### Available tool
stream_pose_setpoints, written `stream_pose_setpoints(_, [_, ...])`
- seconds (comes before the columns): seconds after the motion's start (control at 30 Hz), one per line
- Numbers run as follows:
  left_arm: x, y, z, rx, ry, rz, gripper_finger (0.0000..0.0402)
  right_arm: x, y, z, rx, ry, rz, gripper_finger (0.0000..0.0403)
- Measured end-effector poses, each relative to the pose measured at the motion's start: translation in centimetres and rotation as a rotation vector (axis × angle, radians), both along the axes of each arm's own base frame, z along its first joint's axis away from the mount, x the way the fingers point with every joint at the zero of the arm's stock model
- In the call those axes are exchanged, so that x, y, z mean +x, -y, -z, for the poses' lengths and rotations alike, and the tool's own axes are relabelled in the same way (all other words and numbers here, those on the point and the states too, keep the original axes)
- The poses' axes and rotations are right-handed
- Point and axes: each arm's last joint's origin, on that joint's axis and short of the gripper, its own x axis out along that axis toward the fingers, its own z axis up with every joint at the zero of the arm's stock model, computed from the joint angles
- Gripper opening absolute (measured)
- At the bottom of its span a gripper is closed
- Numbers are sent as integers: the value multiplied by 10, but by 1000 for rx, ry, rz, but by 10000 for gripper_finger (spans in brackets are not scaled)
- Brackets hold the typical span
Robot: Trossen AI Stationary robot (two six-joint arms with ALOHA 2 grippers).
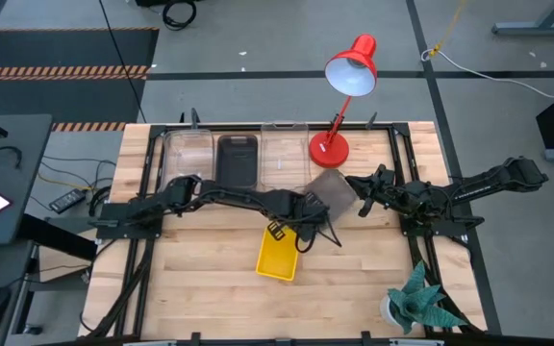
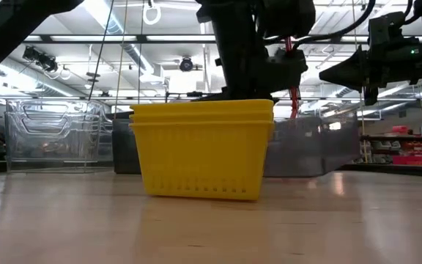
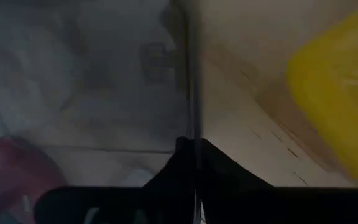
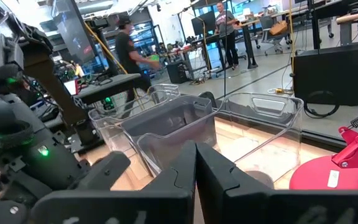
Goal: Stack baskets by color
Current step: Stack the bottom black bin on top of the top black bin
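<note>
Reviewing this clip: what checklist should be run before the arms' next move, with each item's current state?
1. Left gripper closed: ok. Its fingers meet on a thin wall edge, apparently that of the tilted grey plastic basket.
2. Grip is secure: cannot tell. The edge between the fingers shows, but not how firmly it is held.
3. Right gripper clear of that basket: cannot tell. It is shut and sits right beside the basket in the high view.
4. Yellow plastic baskets nested: ok. They stand upright in one stack.
5. Red desk lamp out of the way: not ok. Its base stands close behind the tilted basket.
6. Target grey rectangular basket in the back row reachable: ok. It stands between the two clear ones.
</note>
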Motion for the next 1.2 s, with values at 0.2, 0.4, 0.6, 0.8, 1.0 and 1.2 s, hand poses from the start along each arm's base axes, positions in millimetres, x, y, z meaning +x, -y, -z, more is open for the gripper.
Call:
stream_pose_setpoints(0.2, [-5,20,-15,-3,-5,26,4,0,0,0,0,3,0,13])
stream_pose_setpoints(0.4, [-9,37,-35,-68,-7,5,3,0,0,0,0,0,0,13])
stream_pose_setpoints(0.6, [-17,52,-66,-226,-16,-94,1,0,0,0,0,0,0,13])
stream_pose_setpoints(0.8, [-33,66,-93,-274,-34,-207,1,0,0,0,0,0,0,13])
stream_pose_setpoints(1.0, [-55,68,-112,-308,-58,-395,1,0,0,0,0,0,0,13])
stream_pose_setpoints(1.2, [-66,62,-118,-256,-45,-587,0,0,0,0,0,0,0,13])
